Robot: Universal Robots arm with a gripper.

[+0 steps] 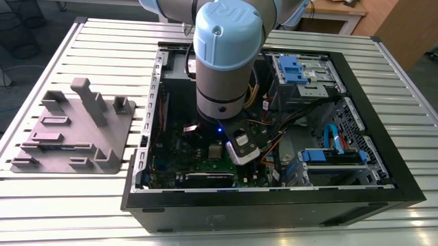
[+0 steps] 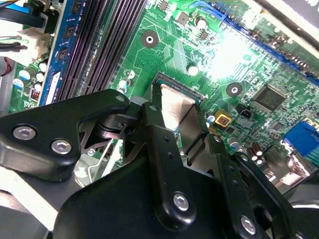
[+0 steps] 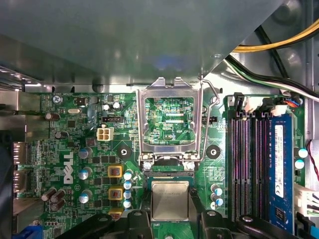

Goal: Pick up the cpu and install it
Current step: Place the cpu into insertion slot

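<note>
Landmark: the socket frame stood hinged up and open on the motherboard.
Cpu: the cpu lay flat just beside the frame's hinge end, inside the socket's dark surround, silvery top up.
Gripper: the gripper hung directly over the cpu, on the hinge side of the frame.
Jaws: they stood about the chip's width apart, one at each of two opposite edges. Whether they pinched it or stood just clear could not be told.
Step in hand: seating the chip in the socket, by my reading.
Doing it well: the chip needed to stay level and square to the frame's sides and settle without any downward push, since the contacts beneath probably bend easily.
Clearance: the memory slots ran near the frame, alongside one jaw, so any spread of the jaws had to stay narrow.
</note>
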